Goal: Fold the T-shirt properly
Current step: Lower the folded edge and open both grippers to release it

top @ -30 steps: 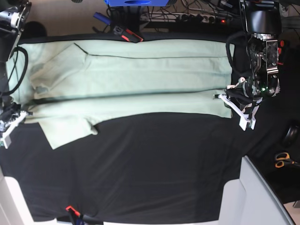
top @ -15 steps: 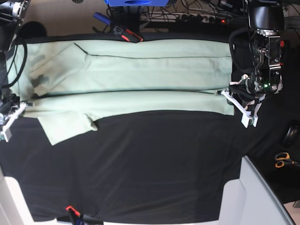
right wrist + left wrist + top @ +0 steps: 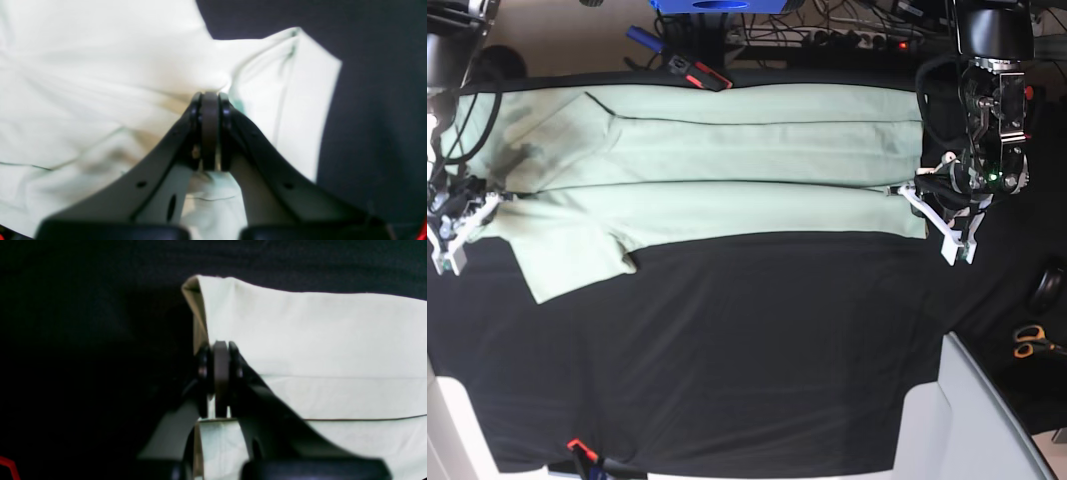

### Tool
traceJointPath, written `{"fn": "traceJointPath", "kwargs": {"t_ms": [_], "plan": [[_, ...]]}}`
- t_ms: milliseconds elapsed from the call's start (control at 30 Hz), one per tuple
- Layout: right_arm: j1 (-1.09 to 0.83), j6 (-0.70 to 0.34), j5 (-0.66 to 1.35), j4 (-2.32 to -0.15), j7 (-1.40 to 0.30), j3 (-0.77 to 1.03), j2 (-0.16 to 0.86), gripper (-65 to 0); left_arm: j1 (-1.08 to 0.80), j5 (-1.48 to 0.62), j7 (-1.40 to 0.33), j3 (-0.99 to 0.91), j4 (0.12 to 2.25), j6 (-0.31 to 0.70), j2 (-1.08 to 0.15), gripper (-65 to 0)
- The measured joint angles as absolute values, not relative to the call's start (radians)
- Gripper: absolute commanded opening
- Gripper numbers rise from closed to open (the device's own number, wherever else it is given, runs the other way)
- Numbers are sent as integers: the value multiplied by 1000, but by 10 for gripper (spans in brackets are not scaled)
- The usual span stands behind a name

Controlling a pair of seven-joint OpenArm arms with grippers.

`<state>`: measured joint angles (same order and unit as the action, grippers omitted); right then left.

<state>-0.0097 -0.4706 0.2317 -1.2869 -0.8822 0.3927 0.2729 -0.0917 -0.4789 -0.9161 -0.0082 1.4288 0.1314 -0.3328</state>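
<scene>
The pale mint-green T-shirt (image 3: 727, 150) lies lengthwise across the far half of the black table, its near long edge folded over toward the back. A sleeve (image 3: 567, 262) sticks out at the lower left. At the right end my left gripper (image 3: 897, 191) is shut on the shirt's edge; in the left wrist view its tips (image 3: 218, 356) pinch a raised fold of the T-shirt (image 3: 317, 340). At the left end my right gripper (image 3: 493, 201) is shut on the cloth. In the right wrist view its tips (image 3: 210, 100) bite into the bunched T-shirt (image 3: 83, 66).
The black table cover (image 3: 757, 350) fills the near half. A red-and-black clamp (image 3: 697, 72) sits at the back edge and another red clip (image 3: 579, 447) at the front. Scissors (image 3: 1029, 341) lie far right. A pale panel (image 3: 987, 420) stands at the lower right.
Both grippers have moved toward the back of the table, carrying the shirt's near edge with them. The fold line and the sleeve have shifted the same way.
</scene>
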Motion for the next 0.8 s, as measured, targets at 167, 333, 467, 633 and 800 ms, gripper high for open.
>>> {"fn": "traceJointPath", "kwargs": {"t_ms": [167, 333, 467, 633, 800], "plan": [[-28, -470, 225, -1285, -888, 410, 284, -649, -92, -476, -916, 55, 1429, 131, -351, -650], [-45, -470, 225, -1287, -883, 409, 282, -649, -92, -476, -916, 57, 1429, 130, -353, -650], [-42, -470, 225, -1287, -881, 408, 282, -649, -92, -476, -916, 57, 1428, 131, -353, -650], [-42, -470, 225, -1286, -881, 407, 282, -649, -89, -448, -908, 60, 1382, 132, -354, -650], [-42, -470, 225, -1286, -881, 406, 282, -646, -91, -345, -910, 62, 1366, 131, -318, -650]]}}
